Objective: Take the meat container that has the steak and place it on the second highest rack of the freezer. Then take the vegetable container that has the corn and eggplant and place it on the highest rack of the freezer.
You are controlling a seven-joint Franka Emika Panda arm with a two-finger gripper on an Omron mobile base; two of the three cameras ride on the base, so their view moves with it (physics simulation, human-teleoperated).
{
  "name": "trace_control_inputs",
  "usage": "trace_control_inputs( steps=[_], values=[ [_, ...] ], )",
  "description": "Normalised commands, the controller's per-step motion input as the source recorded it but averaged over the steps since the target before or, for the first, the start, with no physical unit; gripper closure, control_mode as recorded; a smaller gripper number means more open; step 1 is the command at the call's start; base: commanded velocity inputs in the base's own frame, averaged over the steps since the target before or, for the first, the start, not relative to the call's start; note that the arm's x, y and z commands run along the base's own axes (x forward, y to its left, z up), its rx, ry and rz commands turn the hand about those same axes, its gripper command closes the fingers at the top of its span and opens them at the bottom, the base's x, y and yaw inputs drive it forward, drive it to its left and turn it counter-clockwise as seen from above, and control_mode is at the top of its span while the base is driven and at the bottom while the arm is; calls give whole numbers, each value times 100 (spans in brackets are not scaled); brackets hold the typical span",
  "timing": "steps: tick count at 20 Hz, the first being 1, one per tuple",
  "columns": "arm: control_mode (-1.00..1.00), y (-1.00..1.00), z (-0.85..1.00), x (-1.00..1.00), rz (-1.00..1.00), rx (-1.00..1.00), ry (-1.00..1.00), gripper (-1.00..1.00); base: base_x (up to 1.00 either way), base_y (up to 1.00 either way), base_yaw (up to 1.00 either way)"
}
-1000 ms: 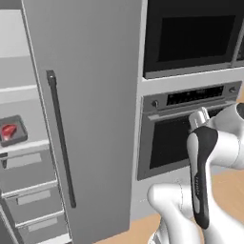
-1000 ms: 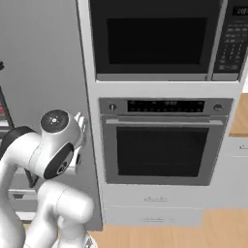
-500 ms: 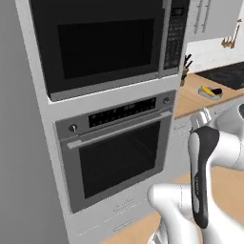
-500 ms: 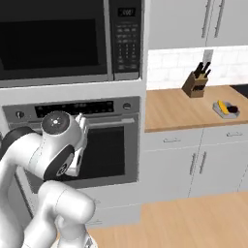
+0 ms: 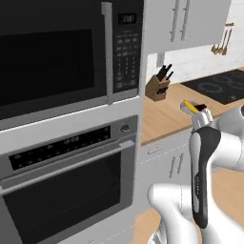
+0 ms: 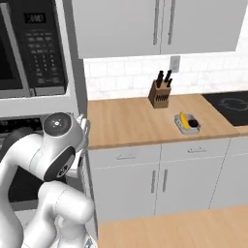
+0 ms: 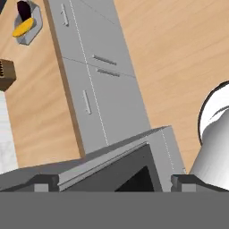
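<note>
Sitting on the wooden counter (image 6: 131, 121) beside the knife block (image 6: 160, 92), well apart from the arm: vegetable container (image 6: 187, 123), a shallow grey tray holding yellow corn (image 6: 183, 117) and a dark eggplant (image 6: 194, 123). Probably light and rigid, best pinched at a raised rim and kept level so nothing rolls. Gripper (image 7: 114, 181) spread wide, holding nothing.

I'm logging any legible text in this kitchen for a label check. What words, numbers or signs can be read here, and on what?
Microwave clock display: pale digits, too blurred to read.
Microwave keypad: rows of button labels, too small to read.
Oven control strip: small marks, unreadable.
Knife block, vegetable container, cabinets: no text seen.
</note>
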Motion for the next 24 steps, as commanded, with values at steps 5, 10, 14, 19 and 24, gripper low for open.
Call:
trace_control_inputs(
  steps=[5, 10, 14, 19, 24],
  values=[
    [100, 0, 0, 0, 0, 0, 0, -100, 65, -100, 0],
    [100, 0, 0, 0, 0, 0, 0, -100, 97, -100, 11],
    [100, 0, 0, 0, 0, 0, 0, -100, 87, -100, 33],
    [100, 0, 0, 0, 0, 0, 0, -100, 16, -95, 38],
    [100, 0, 0, 0, 0, 0, 0, -100, 1, -6, 37]
  ],
)
